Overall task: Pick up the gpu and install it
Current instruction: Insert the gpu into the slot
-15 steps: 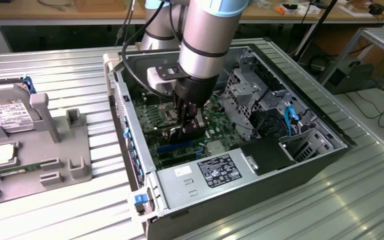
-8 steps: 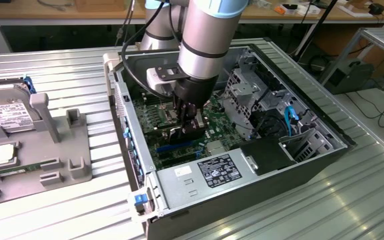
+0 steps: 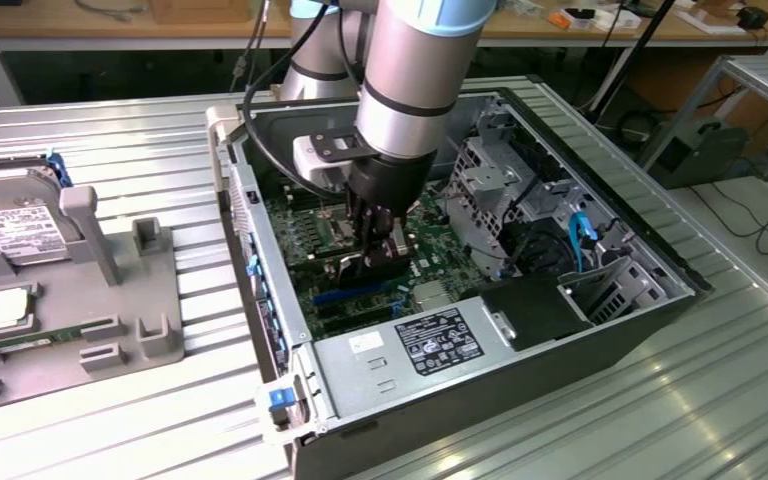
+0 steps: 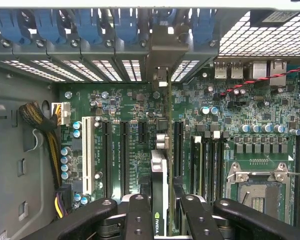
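On the exterior view's left I see the grey plastic holder (image 3: 84, 300) on the ribbed metal desk (image 3: 704, 400), with a silver hard drive (image 3: 17, 232) leaning in it and a small square chip (image 3: 0, 308) lying flat. In the middle stands the open computer case (image 3: 478, 380), and my tool (image 3: 381, 250) is down inside it.

My tool is pinching the gpu (image 4: 159, 200) between its black fingers (image 4: 138, 220). The card is thin and stands on edge, green board with a shiny metal end. It hangs right under the tool, just above the green motherboard (image 4: 230, 115). Its long side runs the same way as the long black slots (image 4: 124, 155) beside it, and its metal end points toward the case's back wall with the blue clips (image 4: 90, 22).
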Controlling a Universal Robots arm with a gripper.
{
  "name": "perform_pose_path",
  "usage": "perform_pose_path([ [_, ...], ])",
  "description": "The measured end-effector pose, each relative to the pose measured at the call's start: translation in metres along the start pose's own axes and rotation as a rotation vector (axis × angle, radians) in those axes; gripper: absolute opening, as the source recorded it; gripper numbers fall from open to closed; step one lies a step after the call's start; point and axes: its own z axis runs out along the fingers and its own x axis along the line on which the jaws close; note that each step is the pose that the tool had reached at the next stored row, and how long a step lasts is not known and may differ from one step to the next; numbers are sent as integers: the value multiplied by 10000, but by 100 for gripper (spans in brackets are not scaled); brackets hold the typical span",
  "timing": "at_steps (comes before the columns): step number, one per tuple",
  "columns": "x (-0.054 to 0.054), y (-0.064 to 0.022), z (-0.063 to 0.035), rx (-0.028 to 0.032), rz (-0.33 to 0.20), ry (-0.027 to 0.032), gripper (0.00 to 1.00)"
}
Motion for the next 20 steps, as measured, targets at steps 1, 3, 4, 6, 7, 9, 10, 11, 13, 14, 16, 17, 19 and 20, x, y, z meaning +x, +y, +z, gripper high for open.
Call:
perform_pose_path([
  [1, 1, 0, 0, 1, 3, -1, 27],
  [3, 8, 0, 0, 0, 25, 0, 27],
  [4, 13, 0, 0, 0, 42, -1, 27],
  [6, 21, 0, -1, -1, 92, -1, 27],
  [7, 21, 0, -1, -1, 103, -2, 27],
  [9, 21, 0, -1, -1, 103, -2, 27],
  [10, 21, -1, 0, 0, 102, -3, 27],
  [11, 22, -1, 2, -1, 102, -2, 27],
  [13, 22, 1, 15, -1, 101, -2, 27],
  [14, 21, 3, 19, -1, 102, -2, 27],
  [16, 21, 6, 29, 0, 102, -2, 27],
  [17, 21, 9, 34, -2, 103, 0, 27],
  [19, 21, 9, 43, -1, 101, -2, 27],
  [20, 21, 10, 44, -2, 102, 0, 27],
])
